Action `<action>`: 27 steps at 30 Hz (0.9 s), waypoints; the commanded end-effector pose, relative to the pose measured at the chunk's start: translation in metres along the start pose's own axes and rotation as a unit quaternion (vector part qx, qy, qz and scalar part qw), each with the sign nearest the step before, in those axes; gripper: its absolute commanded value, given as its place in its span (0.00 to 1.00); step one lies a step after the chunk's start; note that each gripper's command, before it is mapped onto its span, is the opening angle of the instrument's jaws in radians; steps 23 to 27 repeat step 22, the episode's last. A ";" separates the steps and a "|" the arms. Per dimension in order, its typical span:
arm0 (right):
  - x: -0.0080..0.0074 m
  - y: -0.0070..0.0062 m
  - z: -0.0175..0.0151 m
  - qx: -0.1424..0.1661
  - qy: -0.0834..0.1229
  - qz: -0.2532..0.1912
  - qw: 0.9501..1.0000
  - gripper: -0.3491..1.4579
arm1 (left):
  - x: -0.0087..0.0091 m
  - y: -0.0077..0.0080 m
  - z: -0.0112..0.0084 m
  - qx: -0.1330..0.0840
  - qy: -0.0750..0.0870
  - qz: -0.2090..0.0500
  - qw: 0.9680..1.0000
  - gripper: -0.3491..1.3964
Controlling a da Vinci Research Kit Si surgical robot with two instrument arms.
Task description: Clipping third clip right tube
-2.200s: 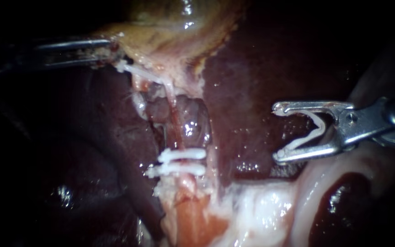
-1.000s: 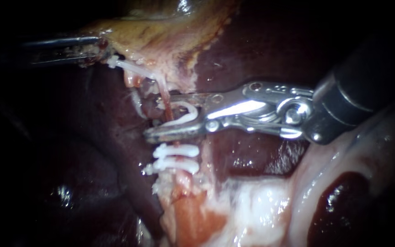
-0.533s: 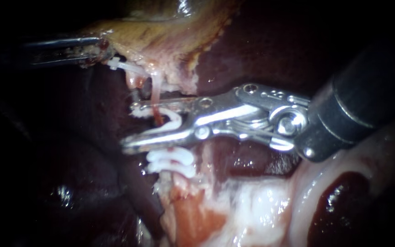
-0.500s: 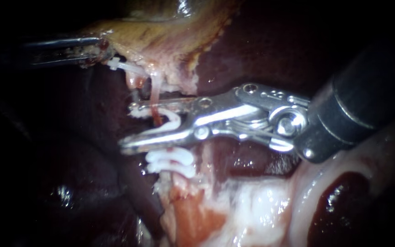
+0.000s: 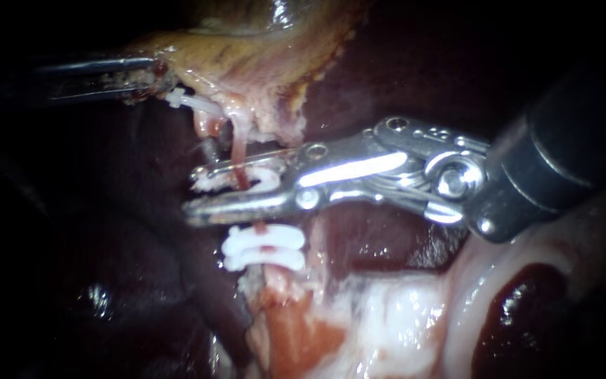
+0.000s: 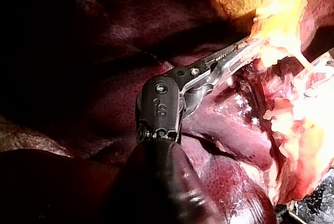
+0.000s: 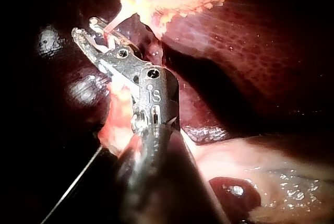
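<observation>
A thin reddish tube runs down from the yellow-tan gallbladder. My right instrument reaches in from the right. Its jaws straddle the tube and press a white clip onto it from both sides. Two white clips sit on the same tube just below the jaws. In the right wrist view the right instrument holds the clip across the tube under the gallbladder's edge. My left instrument is shut on the gallbladder's edge at the upper left, pulling it sideways. The left wrist view shows the left instrument gripping that yellow tissue.
Dark red liver lies behind and to the right of the tube. Pale white and pink tissue fills the lower right. A short white strand stretches from the left jaws toward the tube.
My right instrument came in from the right with the clip and set its jaws across the tube. Over the last half second the jaws have narrowed, squeezing the clip. The left instrument has held still.
</observation>
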 end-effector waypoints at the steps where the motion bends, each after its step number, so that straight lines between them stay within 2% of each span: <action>1: 0.0001 0.0001 -0.0001 -0.001 0.001 0.000 1.000 0.13 | 0.0000 0.0000 0.0000 0.000 0.000 0.000 1.000 0.00; 3: 0.0001 0.0002 -0.0002 -0.001 0.001 0.000 1.000 0.10 | 0.0000 0.0000 0.0000 0.000 0.000 0.000 1.000 0.00; 5: 0.0000 0.0004 -0.0005 -0.001 0.001 0.009 1.000 0.01 | 0.0000 0.0000 0.0000 0.000 0.000 0.000 1.000 0.00; 6: 0.0000 0.0004 -0.0006 0.000 0.001 0.018 1.000 0.00 | 0.0000 0.0000 0.0001 0.000 0.000 0.000 1.000 0.00; 12: -0.0005 0.0006 -0.0012 -0.009 0.003 0.040 0.999 0.00 | 0.0000 0.0000 0.0001 0.000 0.000 0.000 1.000 0.00; 27: -0.0008 0.0010 -0.0010 -0.010 0.003 0.042 0.999 0.00 | 0.0000 0.0000 0.0001 0.001 0.000 0.000 1.000 0.00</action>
